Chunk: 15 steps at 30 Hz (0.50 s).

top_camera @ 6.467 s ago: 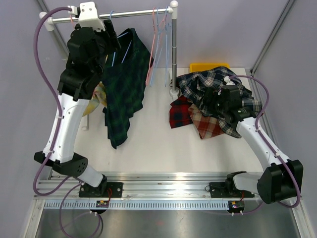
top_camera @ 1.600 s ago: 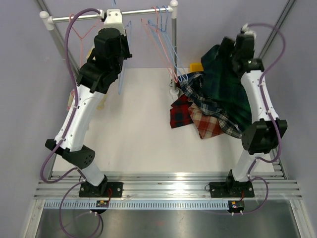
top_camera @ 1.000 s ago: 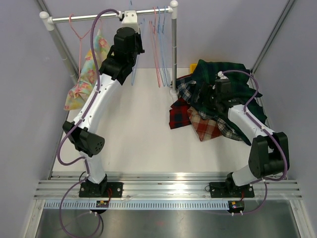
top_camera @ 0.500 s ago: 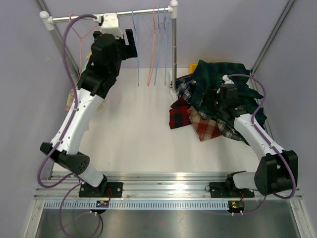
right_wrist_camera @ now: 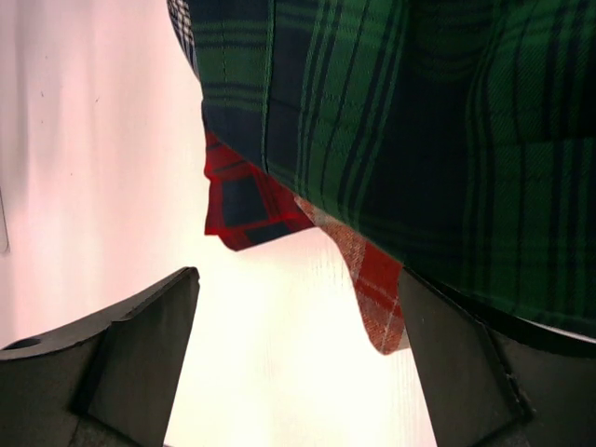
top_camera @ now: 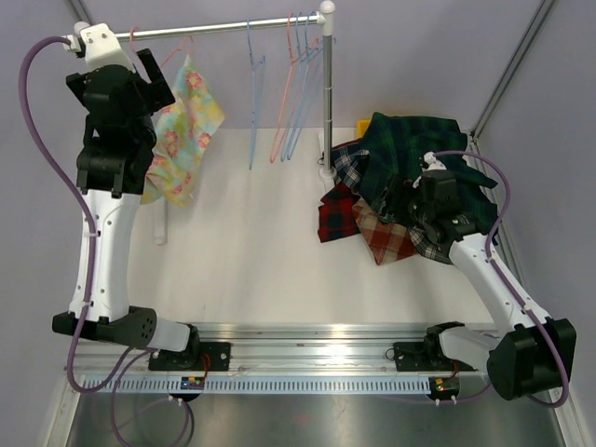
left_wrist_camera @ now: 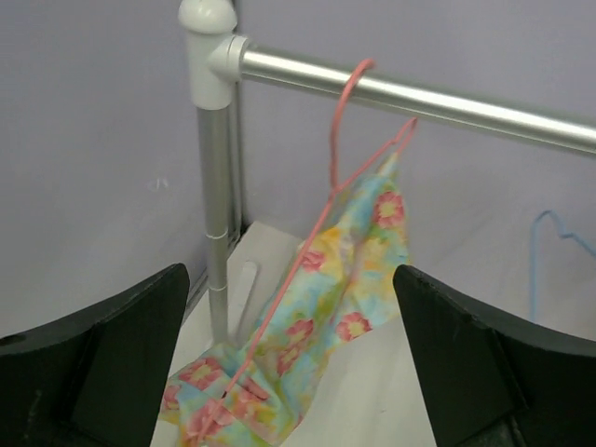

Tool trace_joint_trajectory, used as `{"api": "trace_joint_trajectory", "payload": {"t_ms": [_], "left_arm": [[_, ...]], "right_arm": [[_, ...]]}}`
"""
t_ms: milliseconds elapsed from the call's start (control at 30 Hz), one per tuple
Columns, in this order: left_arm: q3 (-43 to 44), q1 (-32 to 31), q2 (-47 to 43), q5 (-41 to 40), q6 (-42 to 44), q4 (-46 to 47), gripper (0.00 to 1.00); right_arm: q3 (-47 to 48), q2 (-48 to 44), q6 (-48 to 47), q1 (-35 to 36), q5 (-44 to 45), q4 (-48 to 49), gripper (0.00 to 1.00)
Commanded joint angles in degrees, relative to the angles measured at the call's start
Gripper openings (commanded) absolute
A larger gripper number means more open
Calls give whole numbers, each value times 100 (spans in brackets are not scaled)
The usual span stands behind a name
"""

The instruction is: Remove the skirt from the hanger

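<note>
Leftward, floral skirt [left_wrist_camera: 358, 270] hangs beside corner post [left_wrist_camera: 216, 214].

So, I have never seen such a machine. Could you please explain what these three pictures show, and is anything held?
A left arm and a right arm stand bolted to a white table. The wide picture looks down from above. The other two come from a camera on each wrist, with the black fingers at the edges. The left gripper is open, facing a floral skirt on a pink hanger on the rail. The right gripper is open above a pile of plaid skirts. Neither holds anything.
</note>
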Motion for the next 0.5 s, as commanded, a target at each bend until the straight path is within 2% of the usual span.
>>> {"api": "trace_joint_trajectory", "payload": {"t_ms": [0,167,400,467], "left_arm": [[-84,447,184,382,-317,-405,94],[-162,878,430,814,-415,-581,90],[-461,1046,676,1209,-556,-476,85],[-531,1055,746,1324,-574,-441,81]], "right_arm": [[-100,-291,57,58,-186,-85,95],[-214,-405,-13,50,-177,-147,95],[-276,-467,-40,50,-169,-156,95],[-267,-467,-66,50,-160,-182,95]]}}
